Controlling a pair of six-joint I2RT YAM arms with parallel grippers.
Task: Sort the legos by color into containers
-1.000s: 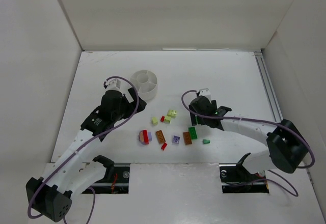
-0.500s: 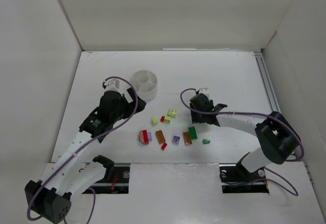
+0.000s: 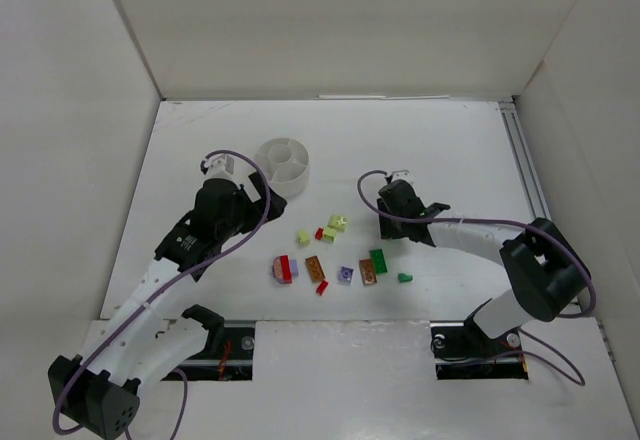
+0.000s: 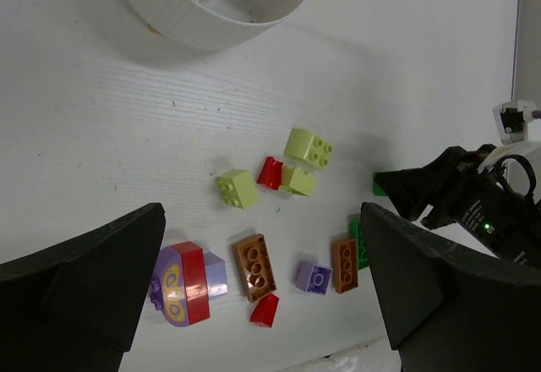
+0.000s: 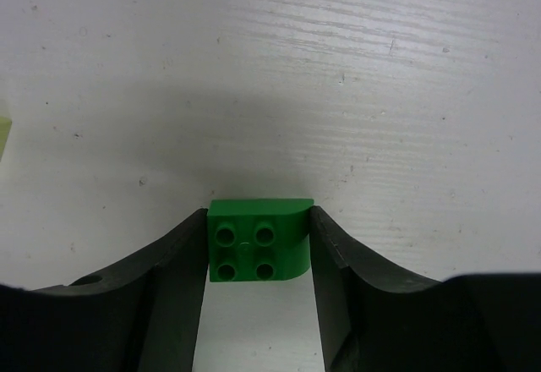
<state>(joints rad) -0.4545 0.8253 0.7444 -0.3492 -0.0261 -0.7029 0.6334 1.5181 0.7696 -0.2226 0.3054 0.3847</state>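
Gripping a green lego (image 5: pixel 259 251) by 2 sides, right jaws are clamped; left jaws gape wide.

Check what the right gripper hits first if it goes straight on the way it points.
The table, most likely: the right gripper points down at it, with the green brick between its fingers, touching both. The gap left to the surface is hard to judge.

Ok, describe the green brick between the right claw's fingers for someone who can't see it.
From the round white plastic tub, look right to the right claw. Between its black fingers sits a small green four-stud plastic brick, one edge rounded, the only one gripped.
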